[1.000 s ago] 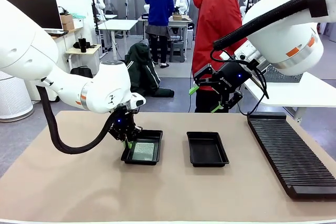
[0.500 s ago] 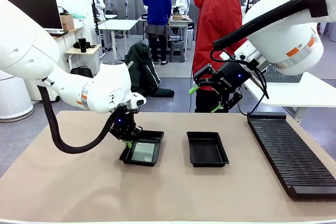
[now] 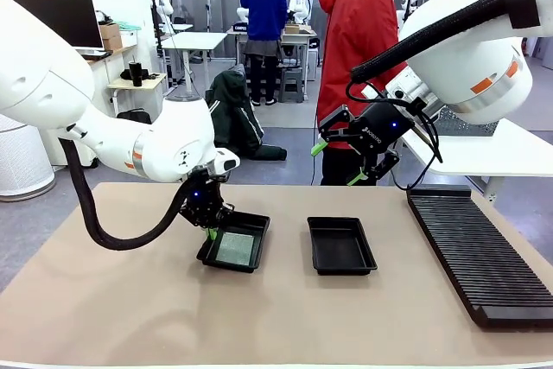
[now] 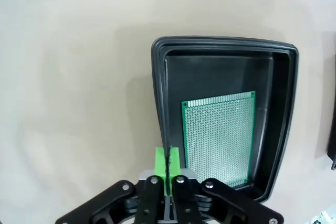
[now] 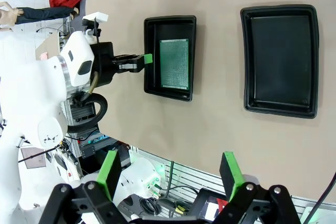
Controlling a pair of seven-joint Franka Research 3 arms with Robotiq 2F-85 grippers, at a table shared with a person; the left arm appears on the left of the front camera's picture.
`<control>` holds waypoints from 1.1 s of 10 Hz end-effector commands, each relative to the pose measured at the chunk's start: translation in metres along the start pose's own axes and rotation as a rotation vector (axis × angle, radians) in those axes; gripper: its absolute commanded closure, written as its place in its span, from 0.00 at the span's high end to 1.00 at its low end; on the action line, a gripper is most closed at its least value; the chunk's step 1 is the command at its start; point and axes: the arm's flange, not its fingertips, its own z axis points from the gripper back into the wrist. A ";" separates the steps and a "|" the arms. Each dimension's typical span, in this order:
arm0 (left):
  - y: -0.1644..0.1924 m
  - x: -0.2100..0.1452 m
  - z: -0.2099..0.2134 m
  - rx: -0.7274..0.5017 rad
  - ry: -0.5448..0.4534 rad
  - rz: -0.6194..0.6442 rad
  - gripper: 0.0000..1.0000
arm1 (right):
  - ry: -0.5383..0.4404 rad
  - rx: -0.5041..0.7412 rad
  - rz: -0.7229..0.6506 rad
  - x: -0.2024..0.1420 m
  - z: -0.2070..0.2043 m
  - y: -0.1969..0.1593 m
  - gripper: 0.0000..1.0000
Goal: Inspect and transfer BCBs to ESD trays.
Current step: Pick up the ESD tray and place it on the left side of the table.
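Nearest me, the tan table (image 3: 104, 300) is bare along its front. A little way in, left of the middle, sits the left tray (image 3: 260, 221), 1 of 2 shallow black ESD trays. A single green BCB (image 3: 235, 248) lies flat on its floor. In the left wrist view the board (image 4: 218, 137) sits toward one end of the floor, with a band of bare black floor at the other end.

The left gripper (image 3: 211, 231) has its arm curling down from the left side. Its 2 green pads (image 4: 161, 162) are pinched tight together on the long rim of that tray (image 4: 157, 93), so it grips the tray itself and not the board.

Just to the right, well apart from the first, the right tray (image 3: 314, 248) lies with nothing in it. Further right a long black ribbed rack (image 3: 479, 257) runs along the table's edge.

Higher up and farther back, the right gripper (image 3: 335, 164) hangs in the air over the far side of the table. Its fingers are spread wide and hold nothing. From its own wrist camera the green fingertips (image 5: 109, 174) stand far apart, with both trays on the table beyond them.

Behind it, at the far edge, stands a person in a red jacket (image 3: 359, 32).
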 end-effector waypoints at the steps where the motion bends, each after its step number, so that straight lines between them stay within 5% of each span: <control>1: 0.013 -0.004 0.014 -0.036 0.013 -0.007 0.00 | -0.002 -0.001 -0.005 0.000 -0.001 0.000 1.00; 11: 0.025 -0.008 0.024 -0.076 -0.001 0.019 0.03 | -0.002 -0.001 -0.005 0.000 -0.001 0.000 1.00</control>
